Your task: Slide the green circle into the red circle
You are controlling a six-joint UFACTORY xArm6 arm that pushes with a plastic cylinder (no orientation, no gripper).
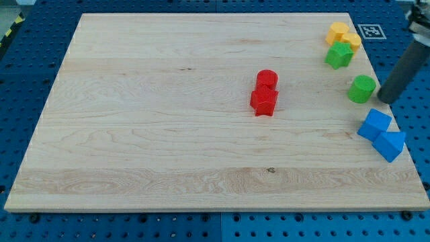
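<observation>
The green circle (362,89) sits near the board's right edge. The red circle (267,78) stands near the middle of the board, well to the green circle's left, touching a red star (264,102) just below it. My tip (385,98) is at the board's right edge, just right of the green circle, close to it or touching it; the dark rod slants up to the view's right.
A green star (339,56) lies above the green circle, with two yellow blocks (343,35) above it at the top right. Two blue blocks (381,134) lie below my tip near the right edge. The wooden board (168,134) rests on a blue perforated table.
</observation>
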